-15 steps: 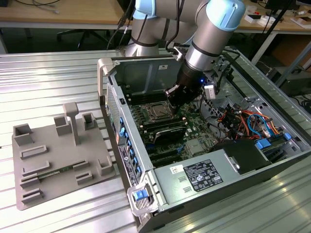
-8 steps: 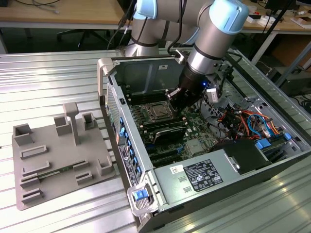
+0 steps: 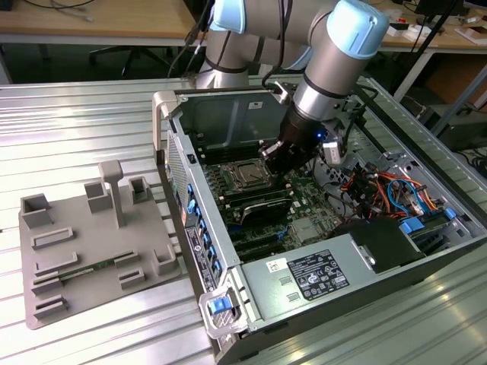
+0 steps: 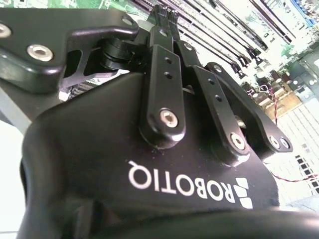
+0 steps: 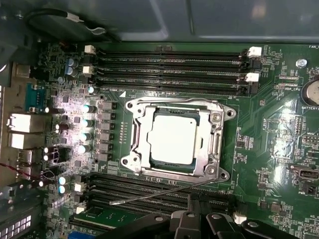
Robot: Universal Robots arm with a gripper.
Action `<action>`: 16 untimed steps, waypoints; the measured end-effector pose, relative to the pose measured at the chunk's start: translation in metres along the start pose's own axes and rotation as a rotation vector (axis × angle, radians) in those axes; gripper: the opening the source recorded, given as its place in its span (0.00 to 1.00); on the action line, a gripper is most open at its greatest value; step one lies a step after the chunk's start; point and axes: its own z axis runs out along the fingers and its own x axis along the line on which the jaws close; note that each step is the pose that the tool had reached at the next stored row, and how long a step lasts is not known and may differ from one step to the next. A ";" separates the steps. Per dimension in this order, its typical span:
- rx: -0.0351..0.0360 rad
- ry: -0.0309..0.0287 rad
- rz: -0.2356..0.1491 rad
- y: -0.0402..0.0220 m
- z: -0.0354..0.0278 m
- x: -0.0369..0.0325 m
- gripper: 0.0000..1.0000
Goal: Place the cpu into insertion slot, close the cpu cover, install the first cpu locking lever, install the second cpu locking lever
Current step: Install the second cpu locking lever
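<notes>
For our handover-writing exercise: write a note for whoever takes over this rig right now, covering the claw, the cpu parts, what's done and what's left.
Claw: low over the board beside the insertion slot, at a loose lever; shut, holding nothing.
The cpu lies in the slot, with the cpu cover down over it.
Done: cpu placed, cover closed.
Left: that lever is unlatched; I cannot tell the other lever's state.
</notes>
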 end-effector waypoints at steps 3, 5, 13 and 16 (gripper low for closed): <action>0.0001 0.0001 0.000 0.0061 0.0074 0.0011 0.11; -0.0008 -0.0004 0.000 0.0072 0.0087 0.0118 0.11; -0.0025 -0.0007 0.000 0.0084 0.0101 0.0246 0.11; -0.0025 -0.0006 0.000 0.0086 0.0103 0.0262 0.11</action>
